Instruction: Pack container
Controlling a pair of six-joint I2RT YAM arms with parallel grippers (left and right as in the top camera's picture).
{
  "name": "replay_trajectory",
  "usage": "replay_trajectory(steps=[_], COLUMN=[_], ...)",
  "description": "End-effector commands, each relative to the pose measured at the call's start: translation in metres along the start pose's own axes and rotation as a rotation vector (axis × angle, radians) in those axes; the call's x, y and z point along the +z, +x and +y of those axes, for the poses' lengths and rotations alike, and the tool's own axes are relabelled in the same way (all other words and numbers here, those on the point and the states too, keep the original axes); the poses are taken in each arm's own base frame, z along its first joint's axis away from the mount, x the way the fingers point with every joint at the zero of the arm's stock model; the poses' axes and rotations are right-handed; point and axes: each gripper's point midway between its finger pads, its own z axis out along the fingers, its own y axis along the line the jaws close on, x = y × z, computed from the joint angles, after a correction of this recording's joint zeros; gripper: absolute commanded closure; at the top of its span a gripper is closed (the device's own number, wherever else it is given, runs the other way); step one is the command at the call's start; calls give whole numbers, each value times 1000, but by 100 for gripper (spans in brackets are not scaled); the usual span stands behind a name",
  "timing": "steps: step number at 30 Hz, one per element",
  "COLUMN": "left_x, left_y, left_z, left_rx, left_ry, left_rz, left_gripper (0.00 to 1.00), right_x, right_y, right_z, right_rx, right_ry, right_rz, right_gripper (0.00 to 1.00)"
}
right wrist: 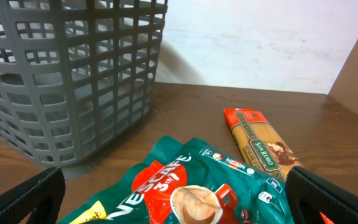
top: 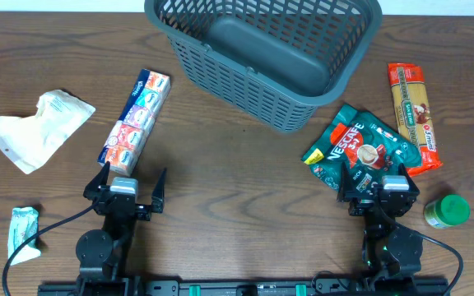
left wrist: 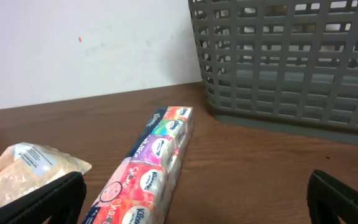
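Tissue pack [top: 135,120] left of container [top: 263,57]

A robotics lab is indicated: a left arm [top: 109,222] and a right arm [top: 389,234] are mounted on a black rail [top: 245,288] at the edge of a wood-grain counter [top: 237,189]. A bare white wall [left wrist: 73,50] is seen behind it, and a container [top: 262,49], a tissue pack [top: 135,119] and a coffee bag [top: 356,148] are laid out singly on the surface.

Soft, even light; the container [top: 245,92] casts a faint shadow.
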Motion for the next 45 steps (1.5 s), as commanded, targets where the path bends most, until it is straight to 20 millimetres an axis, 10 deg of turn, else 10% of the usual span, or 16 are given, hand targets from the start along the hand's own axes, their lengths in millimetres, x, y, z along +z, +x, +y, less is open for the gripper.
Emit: replay_trajectory(steps=[1,35,45], left_x=[0,0,1], left_y=[14,14,14], left_z=[-7,-6,-6], left_rx=[-18,-17,-45], left_ry=[35,31,31], left_rz=[41,41,43], left_gripper=[1,1,1], right_x=[0,0,-2], right_y=[1,1,2], right_z=[-4,-4,22], right_rx=[17,18,111], right_ry=[22,21,-134], right_rz=[0,0,12], right_gripper=[1,1,1])
